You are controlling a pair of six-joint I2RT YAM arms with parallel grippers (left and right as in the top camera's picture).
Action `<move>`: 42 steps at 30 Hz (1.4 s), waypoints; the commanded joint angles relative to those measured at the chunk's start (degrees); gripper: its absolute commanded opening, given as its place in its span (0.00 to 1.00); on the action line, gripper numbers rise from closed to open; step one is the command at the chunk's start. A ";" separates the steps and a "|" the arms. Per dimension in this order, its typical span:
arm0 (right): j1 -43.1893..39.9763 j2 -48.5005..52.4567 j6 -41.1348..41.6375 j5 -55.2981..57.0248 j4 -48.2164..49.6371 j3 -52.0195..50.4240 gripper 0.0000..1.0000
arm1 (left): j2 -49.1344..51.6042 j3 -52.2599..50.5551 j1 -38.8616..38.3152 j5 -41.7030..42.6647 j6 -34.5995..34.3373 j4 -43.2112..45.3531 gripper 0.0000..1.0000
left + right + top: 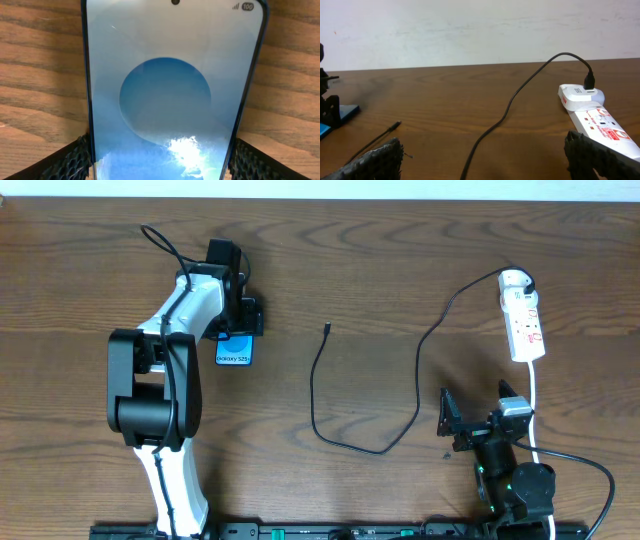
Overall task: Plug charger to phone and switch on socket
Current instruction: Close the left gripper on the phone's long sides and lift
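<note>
The phone (235, 352) lies flat on the table at the left, its bright blue screen (165, 100) filling the left wrist view. My left gripper (238, 330) straddles its far end, with the black pads (75, 160) closing on both long edges. The charger (316, 385) is a thin black cable looping across the middle; its plug tip (327, 329) lies free on the wood, right of the phone. The white socket (526, 330) sits at the far right. My right gripper (478, 412) stands open below it, with nothing between its fingers.
The charger's other end goes into a white plug head (580, 95) at the socket's far end. The socket's white cord (535, 405) runs toward the near edge beside the right arm. The left arm (160, 390) covers the table's near left.
</note>
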 commanded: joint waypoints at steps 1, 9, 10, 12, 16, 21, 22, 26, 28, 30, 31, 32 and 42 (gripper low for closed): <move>-0.28 -0.37 -0.52 -0.31 -0.04 -0.20 0.99 | 3.37 -3.04 -0.39 0.02 -0.55 -1.51 0.83; -0.28 -0.37 -0.52 -0.31 -0.04 -0.20 0.99 | 3.37 -2.86 -0.39 0.02 -0.55 -0.44 0.68; -0.28 -0.37 -0.52 -0.31 -0.04 -0.20 0.99 | 3.37 -2.67 -0.39 0.00 -0.55 -0.48 0.68; -0.28 -0.37 -0.52 -0.31 -0.04 -0.20 0.99 | 3.23 -1.90 -0.39 0.02 -0.57 -0.94 0.68; -0.28 -0.37 -0.52 -0.31 -0.04 -0.20 0.99 | 1.53 -0.37 -0.39 0.04 -0.79 -2.08 0.68; -0.28 -0.37 -0.52 -0.31 -0.04 -0.20 0.99 | -3.04 -0.22 -0.39 0.04 -2.71 -2.45 0.68; -0.28 -0.37 -0.52 -0.31 -0.04 -0.20 0.99 | -4.11 -0.22 -0.39 0.04 -3.17 -2.62 0.68; -0.28 -0.37 -0.52 -0.31 -0.04 -0.20 0.99 | -8.48 -0.24 -0.39 0.90 -4.22 -3.34 0.68; -0.28 -0.37 -0.52 -0.31 -0.04 -0.20 0.99 | -10.40 -0.22 -0.39 0.90 -5.84 -3.98 0.68; -0.28 -0.37 -0.52 -0.31 -0.04 -0.20 0.99 | -12.35 -0.22 -0.39 0.92 -7.67 -4.72 0.68; -0.28 -0.37 -0.52 -0.31 -0.04 -0.20 0.99 | -13.27 -0.24 -0.39 0.92 -8.63 -5.18 0.68; -0.28 -0.37 -0.52 -0.31 -0.04 -0.20 0.99 | -14.10 -0.24 -0.39 0.92 -9.77 -5.66 0.68; -0.28 -0.37 -0.52 -0.31 -0.04 -0.20 0.99 | -17.44 -0.24 -0.39 8.20 -15.78 -9.29 0.67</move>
